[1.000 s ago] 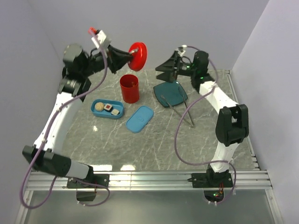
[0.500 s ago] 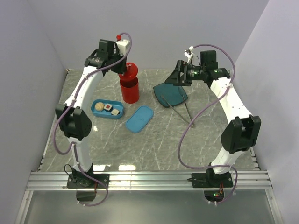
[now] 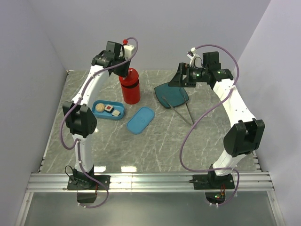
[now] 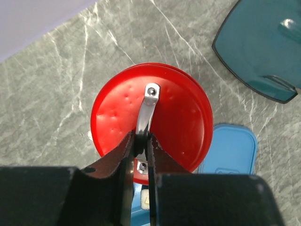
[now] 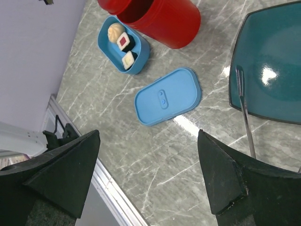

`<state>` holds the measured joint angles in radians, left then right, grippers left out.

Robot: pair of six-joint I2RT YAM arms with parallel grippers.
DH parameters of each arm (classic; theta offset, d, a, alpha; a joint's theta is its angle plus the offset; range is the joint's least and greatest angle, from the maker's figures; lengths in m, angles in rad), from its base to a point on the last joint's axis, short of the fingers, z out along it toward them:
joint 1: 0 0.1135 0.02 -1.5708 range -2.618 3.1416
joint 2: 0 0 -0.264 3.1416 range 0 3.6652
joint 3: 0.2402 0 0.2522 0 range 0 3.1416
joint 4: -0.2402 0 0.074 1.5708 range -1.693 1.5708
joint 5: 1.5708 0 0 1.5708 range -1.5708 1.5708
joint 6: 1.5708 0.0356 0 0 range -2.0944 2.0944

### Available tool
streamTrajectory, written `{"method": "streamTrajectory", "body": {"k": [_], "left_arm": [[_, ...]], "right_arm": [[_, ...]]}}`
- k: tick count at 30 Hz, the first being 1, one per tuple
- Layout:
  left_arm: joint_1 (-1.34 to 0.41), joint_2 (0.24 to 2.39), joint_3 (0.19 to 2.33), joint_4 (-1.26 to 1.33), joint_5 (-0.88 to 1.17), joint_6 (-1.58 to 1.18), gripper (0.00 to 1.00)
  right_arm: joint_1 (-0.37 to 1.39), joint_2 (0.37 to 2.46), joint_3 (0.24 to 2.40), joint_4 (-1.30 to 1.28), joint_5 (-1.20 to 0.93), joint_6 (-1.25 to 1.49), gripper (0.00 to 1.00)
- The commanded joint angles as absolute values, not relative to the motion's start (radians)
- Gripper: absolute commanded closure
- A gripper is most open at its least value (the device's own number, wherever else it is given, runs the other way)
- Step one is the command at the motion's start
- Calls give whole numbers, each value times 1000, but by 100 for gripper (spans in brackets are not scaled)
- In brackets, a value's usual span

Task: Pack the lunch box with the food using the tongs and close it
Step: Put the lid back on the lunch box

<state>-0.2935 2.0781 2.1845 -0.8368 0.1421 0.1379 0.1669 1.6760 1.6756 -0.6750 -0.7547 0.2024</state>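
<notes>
- One pinch: left claw point(image 4: 141, 155) grips the handle point(image 4: 146, 110) of the red lid point(image 4: 183, 117); seat it square on the canister point(image 3: 130, 92), then release.
- Right claw point(image 5: 148, 141), spread wide, should go for the blue lid point(image 5: 167, 96).

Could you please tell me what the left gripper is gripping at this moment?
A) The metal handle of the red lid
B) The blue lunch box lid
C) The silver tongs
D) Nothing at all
A: the left wrist view shows the left gripper pinched shut on the silver handle of the red lid, while the tongs and the blue lid lie untouched on the table.
</notes>
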Motion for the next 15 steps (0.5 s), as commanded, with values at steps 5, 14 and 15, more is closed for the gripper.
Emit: {"method": "streamTrajectory", "body": {"k": [5, 14, 15], "left_arm": [[-305, 2103, 2194, -839, 144, 149, 91], [-322, 2138, 2181, -847, 149, 153, 86], [-322, 2144, 2181, -847, 144, 153, 86]], "right_arm": [[170, 1629, 1672, -675, -749, 187, 9], [170, 1620, 1657, -678, -744, 181, 8], [170, 1620, 1652, -675, -747, 184, 7]]}}
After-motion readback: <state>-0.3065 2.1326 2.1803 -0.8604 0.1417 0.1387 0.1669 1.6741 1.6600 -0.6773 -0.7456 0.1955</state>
